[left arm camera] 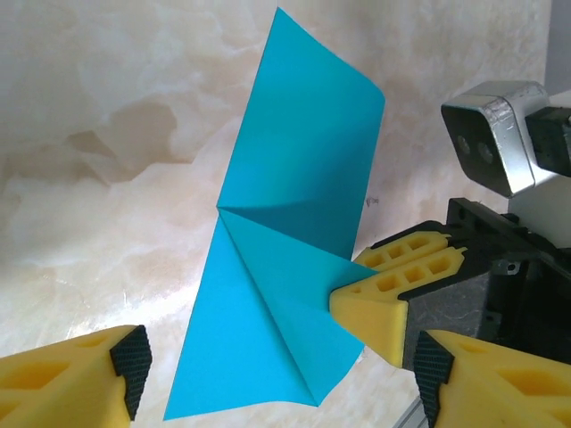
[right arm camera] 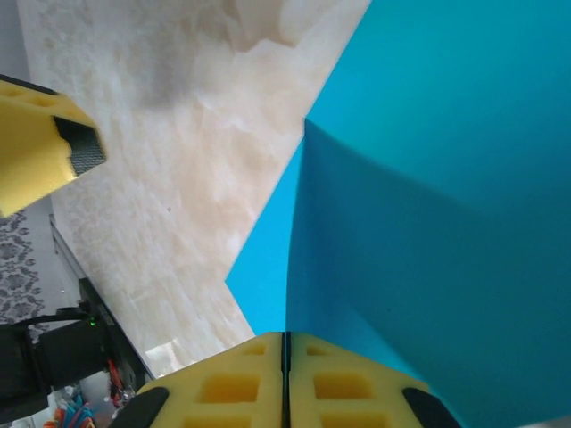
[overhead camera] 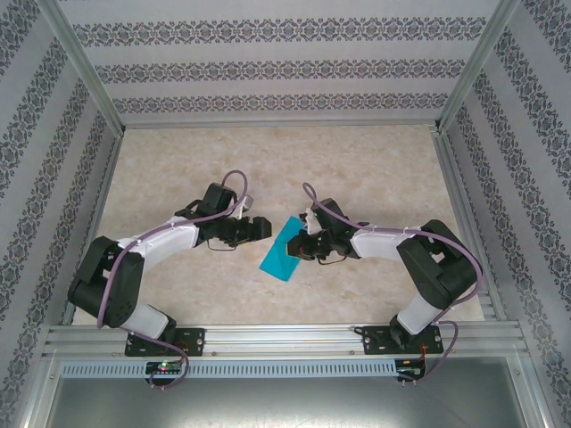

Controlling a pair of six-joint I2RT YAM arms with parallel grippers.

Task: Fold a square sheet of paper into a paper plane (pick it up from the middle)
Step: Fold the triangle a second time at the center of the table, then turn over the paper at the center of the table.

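Observation:
The teal-blue square sheet of paper (overhead camera: 282,252) lies between the two grippers, creased, with diagonal folds running into one lower corner (left arm camera: 268,339). Its upper half (left arm camera: 308,143) rises off the table and curls. My right gripper (right arm camera: 285,343) is shut on the sheet's edge, and its yellow fingers (left arm camera: 379,299) pinch the right side of the paper in the left wrist view. My left gripper (left arm camera: 284,370) stands open just short of the sheet's near edge, its pads (left arm camera: 132,361) wide apart and touching nothing. A paper plane is out of view.
The marbled beige tabletop (overhead camera: 268,169) spreads around the sheet. Patterned walls (overhead camera: 268,62) close off the back and both sides. An aluminium rail (overhead camera: 285,337) carries the arm bases at the near edge. The left gripper's finger (right arm camera: 40,143) shows at the top left of the right wrist view.

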